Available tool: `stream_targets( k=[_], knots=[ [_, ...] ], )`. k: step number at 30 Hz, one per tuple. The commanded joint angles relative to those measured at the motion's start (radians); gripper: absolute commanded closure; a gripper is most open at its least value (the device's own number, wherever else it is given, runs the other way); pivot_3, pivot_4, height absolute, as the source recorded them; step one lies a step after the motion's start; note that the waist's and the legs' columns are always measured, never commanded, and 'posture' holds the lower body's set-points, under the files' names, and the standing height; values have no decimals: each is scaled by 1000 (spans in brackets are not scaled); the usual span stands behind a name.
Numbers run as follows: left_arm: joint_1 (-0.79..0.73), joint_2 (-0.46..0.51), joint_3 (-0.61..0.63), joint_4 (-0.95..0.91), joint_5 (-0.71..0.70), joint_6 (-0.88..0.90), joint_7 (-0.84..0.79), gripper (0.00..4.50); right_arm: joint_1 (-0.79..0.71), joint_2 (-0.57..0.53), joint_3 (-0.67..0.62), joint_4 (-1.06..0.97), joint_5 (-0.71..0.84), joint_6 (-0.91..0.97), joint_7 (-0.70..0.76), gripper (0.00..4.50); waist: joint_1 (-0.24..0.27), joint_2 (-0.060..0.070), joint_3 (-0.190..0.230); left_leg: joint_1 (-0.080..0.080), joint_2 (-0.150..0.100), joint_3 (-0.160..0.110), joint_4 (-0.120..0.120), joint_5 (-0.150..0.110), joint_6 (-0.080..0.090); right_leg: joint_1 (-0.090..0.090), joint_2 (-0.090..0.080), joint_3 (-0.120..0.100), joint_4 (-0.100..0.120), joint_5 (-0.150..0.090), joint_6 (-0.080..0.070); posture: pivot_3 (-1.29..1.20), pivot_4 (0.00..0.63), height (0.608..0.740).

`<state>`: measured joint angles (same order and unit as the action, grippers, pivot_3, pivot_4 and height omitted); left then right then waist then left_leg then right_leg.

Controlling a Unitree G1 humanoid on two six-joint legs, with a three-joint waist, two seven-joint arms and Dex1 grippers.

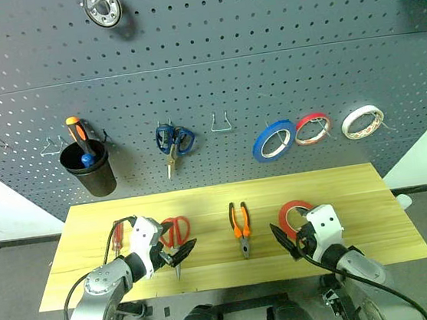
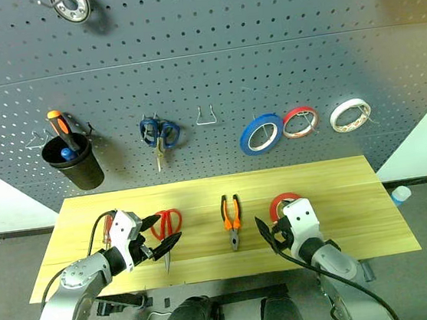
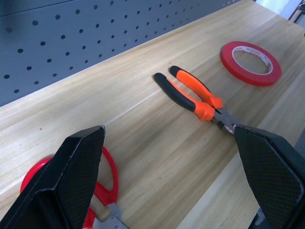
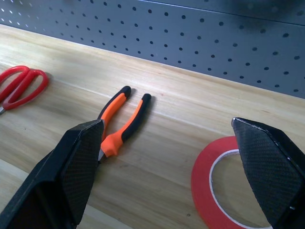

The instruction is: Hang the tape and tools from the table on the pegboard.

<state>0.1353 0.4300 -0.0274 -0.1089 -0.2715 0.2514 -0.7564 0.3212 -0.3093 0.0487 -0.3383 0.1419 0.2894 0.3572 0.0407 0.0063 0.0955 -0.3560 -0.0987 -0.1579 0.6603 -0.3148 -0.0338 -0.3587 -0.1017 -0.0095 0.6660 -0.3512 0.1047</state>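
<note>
Red-handled scissors (image 1: pixel 175 231) — blades partly behind the left gripper (image 1: pixel 179 252); small screwdriver (image 1: pixel 117 237) barely legible.

on the table (image 1: pixel 356 190) you have scissors (image 1: pixel 177 230) just beyond the left gripper's fingers (image 1: pixel 184 250), pliers (image 1: pixel 241 226) between both grippers, tape (image 1: pixel 293 211) ahead of the right fingers (image 1: pixel 286 240).

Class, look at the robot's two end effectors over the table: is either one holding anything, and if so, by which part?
Nothing is held. The left end effector and the right end effector are both open and empty above the table.
</note>
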Motion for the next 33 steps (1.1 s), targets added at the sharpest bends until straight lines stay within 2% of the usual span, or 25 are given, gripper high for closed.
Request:
stream_targets(
  k=[1,16,21,25,28,33],
  knots=[
    [3,5,-4,-47,-10,4,1,21,4,6,-6,-7,-4,-3,-10,0,0,0,0,0,0,1,0,0,0,0,0,1,0,0,0,63,60,725],
    [-1,5,-1,-86,-14,42,6,21,1,3,-13,3,-13,4,-25,0,0,0,0,0,2,4,0,-1,1,-2,1,4,1,0,0,62,63,725],
    [-24,10,-15,-13,10,-15,-27,21,-36,13,-46,50,-38,16,-86,0,0,0,-1,1,2,5,0,-1,1,-3,2,4,1,0,0,56,54,725],
    [-50,20,-27,17,20,-44,-50,21,-51,19,-71,45,-56,50,-136,0,-1,0,-1,0,2,6,0,-1,1,-4,3,5,2,0,0,52,84,725],
    [-44,39,-24,-4,16,-40,-65,21,-36,19,-78,12,-66,77,-157,0,-2,-1,6,0,3,7,0,-1,1,-5,3,6,2,0,0,46,128,725],
    [-67,66,-32,-20,6,-10,-86,21,-48,-2,-67,13,-83,134,-154,0,-5,-1,40,-2,6,9,-1,-4,7,-5,3,7,1,2,-2,43,183,725]
  ],
)
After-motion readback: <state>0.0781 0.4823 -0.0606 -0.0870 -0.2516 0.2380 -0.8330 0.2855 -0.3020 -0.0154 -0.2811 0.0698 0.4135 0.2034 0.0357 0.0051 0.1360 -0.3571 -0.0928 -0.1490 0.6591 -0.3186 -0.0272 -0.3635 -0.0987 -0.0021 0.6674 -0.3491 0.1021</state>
